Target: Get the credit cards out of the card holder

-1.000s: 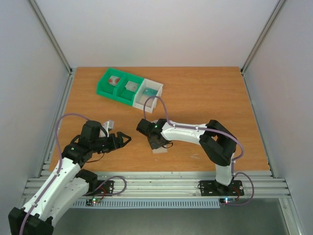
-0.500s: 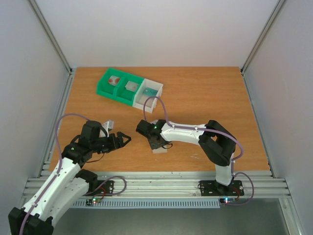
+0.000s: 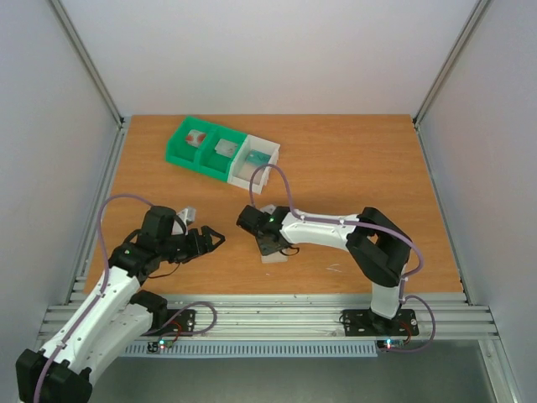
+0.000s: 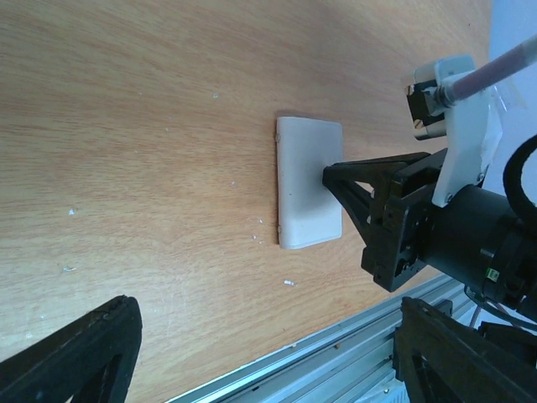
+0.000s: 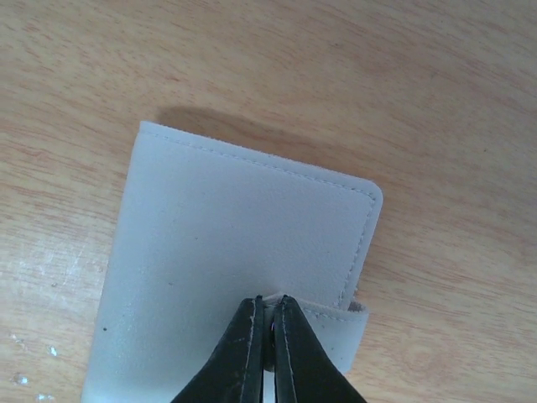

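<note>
The card holder (image 5: 243,227) is a pale grey sleeve, folded closed and lying flat on the wooden table near the front middle (image 3: 273,255). My right gripper (image 5: 268,304) points down on it, jaws pressed together on the edge of its closing tab (image 5: 336,326). In the left wrist view the card holder (image 4: 306,180) lies with the right gripper (image 4: 340,178) at its right side. My left gripper (image 3: 213,239) hovers open a hand's width to the holder's left, nothing between its fingers (image 4: 80,357). The credit cards are hidden.
A green-and-white compartment tray (image 3: 220,149) with small items in its cells stands at the back left. The metal rail (image 3: 252,306) runs along the table's near edge, just in front of both grippers. Small white crumbs (image 4: 289,283) lie near the holder.
The right gripper's jaws have closed from slightly apart to shut on the holder's tab, and the wrist shifted a little. The left arm has not moved.
</note>
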